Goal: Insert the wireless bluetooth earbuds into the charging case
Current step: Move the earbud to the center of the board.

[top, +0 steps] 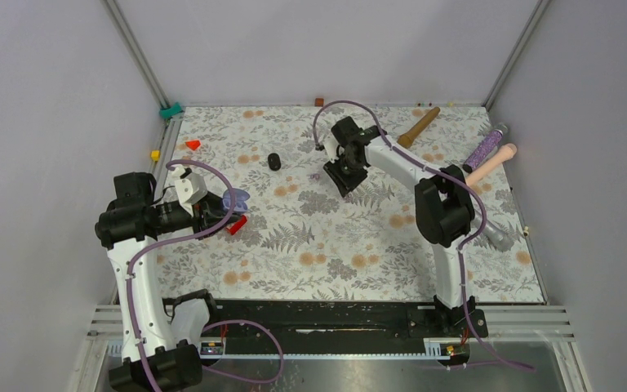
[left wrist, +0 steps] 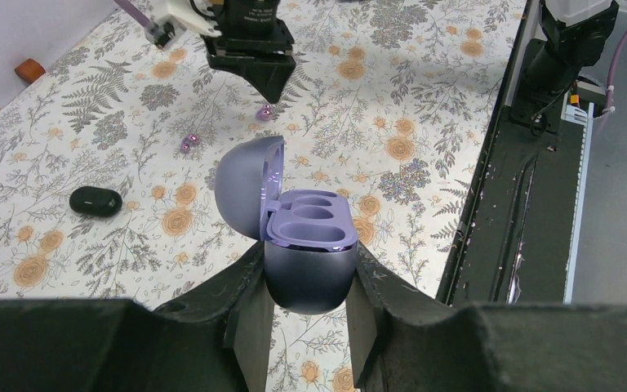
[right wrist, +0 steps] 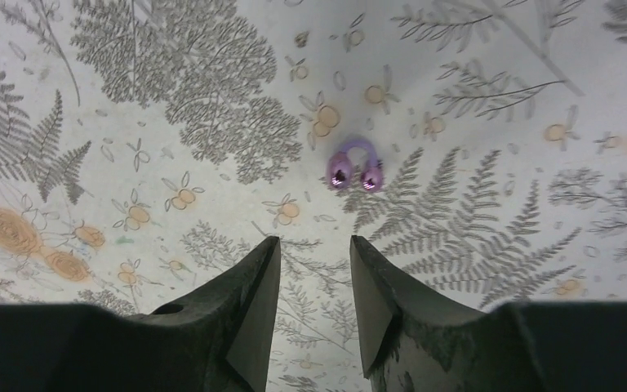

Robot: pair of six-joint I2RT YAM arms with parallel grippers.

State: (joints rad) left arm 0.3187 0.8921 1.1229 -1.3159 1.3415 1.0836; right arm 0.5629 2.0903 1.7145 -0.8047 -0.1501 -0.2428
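Left wrist view: the left end effector [left wrist: 309, 286] is clamped on the lower shell of the purple charging case [left wrist: 310, 253], whose lid is hinged open and whose two sockets face up. Right wrist view: the right end effector [right wrist: 314, 249], fingers apart and gripping nothing, hangs over the floral desk [right wrist: 90, 122], just short of a pale purple earbud [right wrist: 355, 167]. A second pale purple earbud [left wrist: 188, 143] lies apart on the desk, and a black oval object [left wrist: 95, 201] rests farther off.
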